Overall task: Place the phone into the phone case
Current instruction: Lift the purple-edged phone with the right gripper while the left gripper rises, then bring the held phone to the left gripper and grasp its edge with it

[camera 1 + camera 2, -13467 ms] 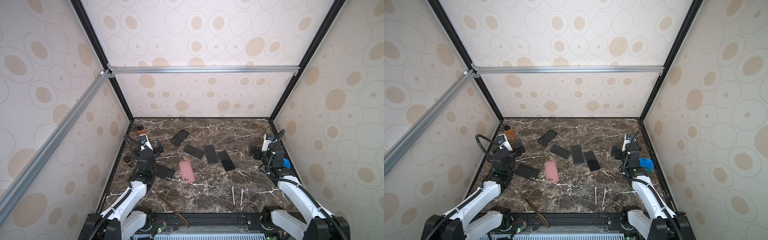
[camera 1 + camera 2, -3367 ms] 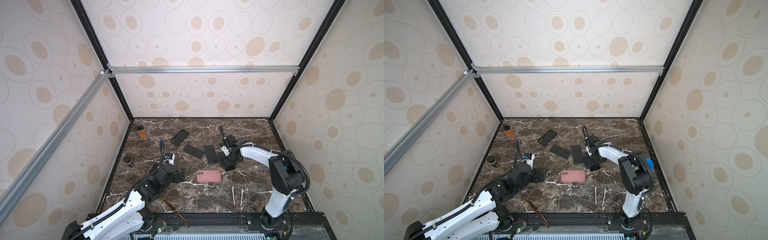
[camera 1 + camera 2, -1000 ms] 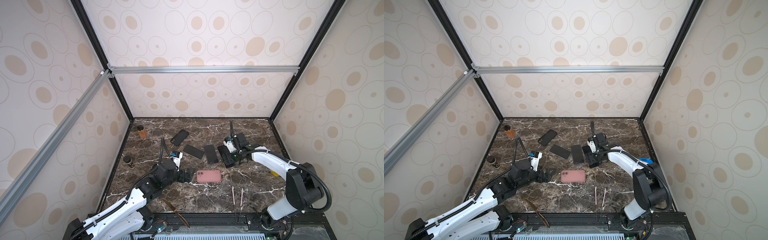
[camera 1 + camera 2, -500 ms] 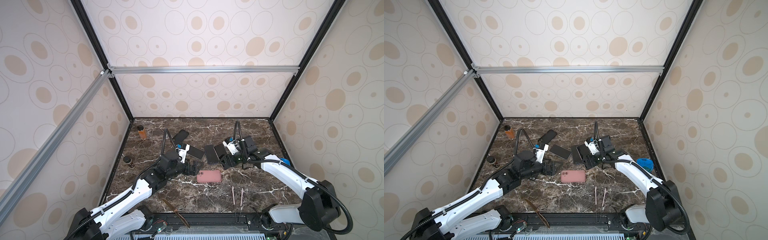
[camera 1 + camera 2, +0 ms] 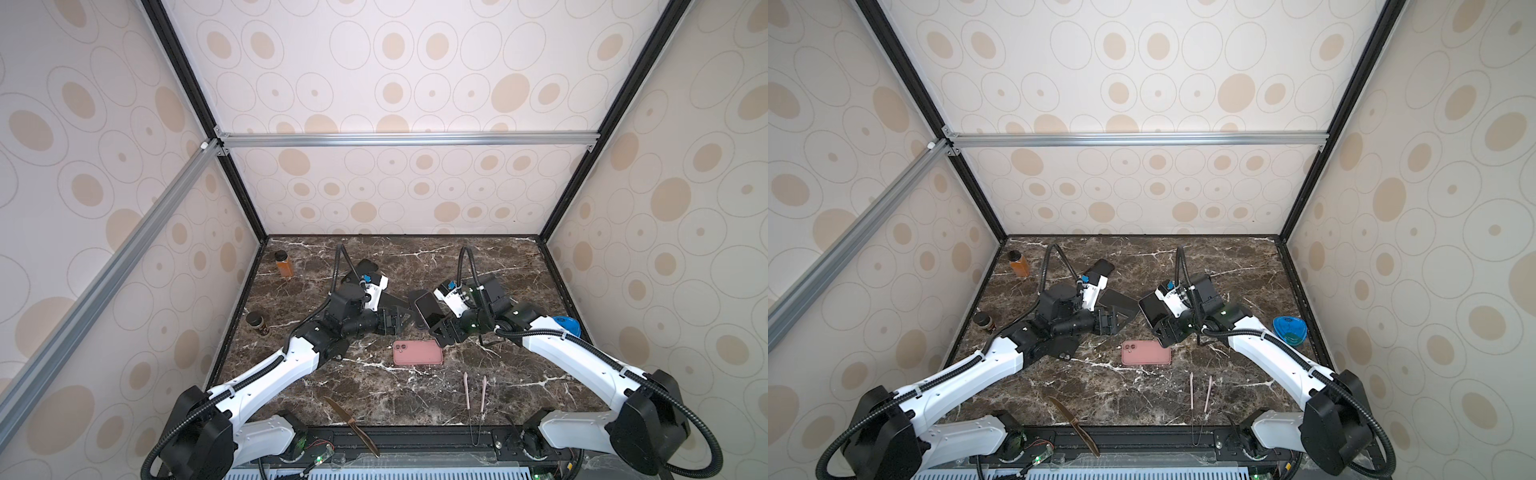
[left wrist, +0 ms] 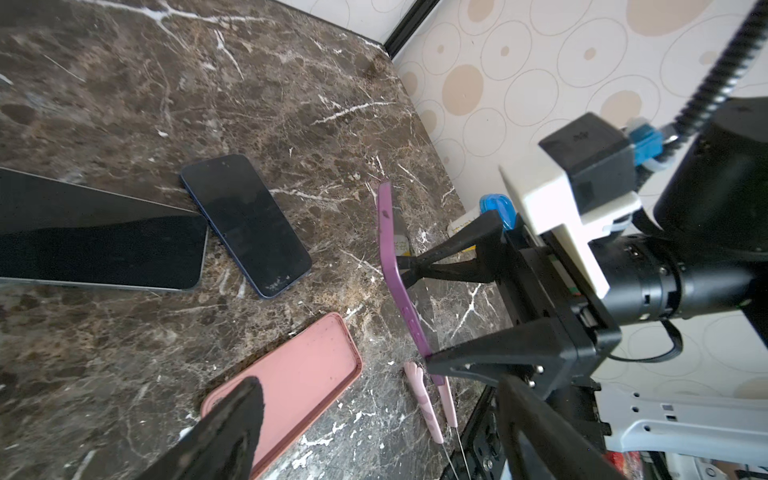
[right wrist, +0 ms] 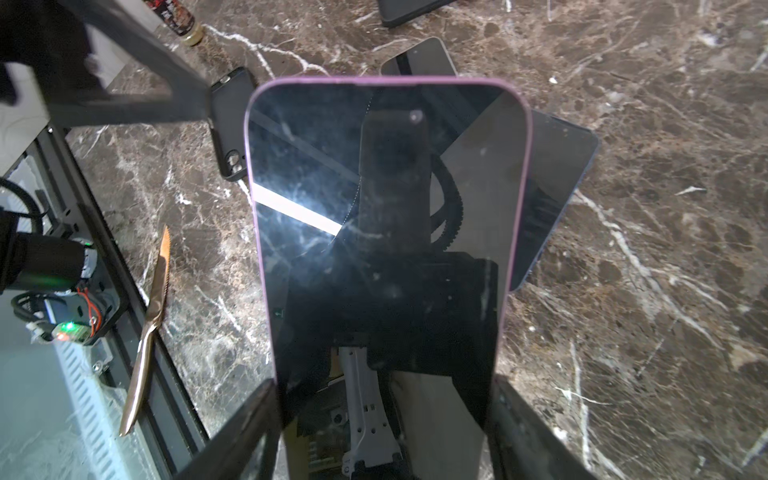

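Marble tabletop (image 5: 374,395): my right gripper (image 6: 415,311) grips the purple phone (image 7: 386,208) aloft; left gripper (image 5: 401,320) wide, empty. Next, I judge: seat it squarely in pink case (image 5: 417,352).

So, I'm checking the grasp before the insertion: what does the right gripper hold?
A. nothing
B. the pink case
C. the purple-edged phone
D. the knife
C: the right gripper clamps the two long sides of the purple-edged phone, held up off the table, while the pink case lies flat on it.
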`<state>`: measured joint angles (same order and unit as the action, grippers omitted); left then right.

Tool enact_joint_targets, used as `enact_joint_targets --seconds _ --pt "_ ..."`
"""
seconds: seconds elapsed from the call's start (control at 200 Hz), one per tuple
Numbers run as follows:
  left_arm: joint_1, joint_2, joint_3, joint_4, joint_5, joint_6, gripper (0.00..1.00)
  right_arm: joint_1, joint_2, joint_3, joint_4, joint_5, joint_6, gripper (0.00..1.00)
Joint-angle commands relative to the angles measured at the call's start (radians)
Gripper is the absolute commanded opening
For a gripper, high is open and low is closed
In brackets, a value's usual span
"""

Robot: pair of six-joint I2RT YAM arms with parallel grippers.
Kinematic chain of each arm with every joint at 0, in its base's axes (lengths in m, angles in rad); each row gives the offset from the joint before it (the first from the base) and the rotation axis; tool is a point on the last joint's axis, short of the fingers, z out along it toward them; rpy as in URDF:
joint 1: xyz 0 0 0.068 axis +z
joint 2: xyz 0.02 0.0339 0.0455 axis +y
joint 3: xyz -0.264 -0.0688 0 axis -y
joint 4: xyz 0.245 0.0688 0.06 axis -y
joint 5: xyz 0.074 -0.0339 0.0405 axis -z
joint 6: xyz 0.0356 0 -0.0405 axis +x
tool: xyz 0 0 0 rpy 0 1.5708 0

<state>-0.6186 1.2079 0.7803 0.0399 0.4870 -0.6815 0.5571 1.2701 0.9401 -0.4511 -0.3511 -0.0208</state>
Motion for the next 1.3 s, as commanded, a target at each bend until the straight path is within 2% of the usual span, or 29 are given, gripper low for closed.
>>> enact_joint_targets --seconds 0.0,0.35,0.83,1.295 --pt "0.013 0.019 0.058 0.042 0.062 -0.024 0.84 0.018 -0.045 0.021 0.002 0.009 -0.024 0.07" --pt "0.025 0.073 0.091 0.068 0.107 -0.047 0.71 0.052 -0.043 0.030 -0.011 0.017 -0.042 0.07" --pt "0.029 0.153 0.136 0.094 0.186 -0.068 0.37 0.081 -0.038 0.040 -0.014 0.042 -0.048 0.07" --pt "0.031 0.173 0.124 0.119 0.208 -0.086 0.19 0.098 -0.037 0.037 -0.003 0.090 -0.061 0.07"
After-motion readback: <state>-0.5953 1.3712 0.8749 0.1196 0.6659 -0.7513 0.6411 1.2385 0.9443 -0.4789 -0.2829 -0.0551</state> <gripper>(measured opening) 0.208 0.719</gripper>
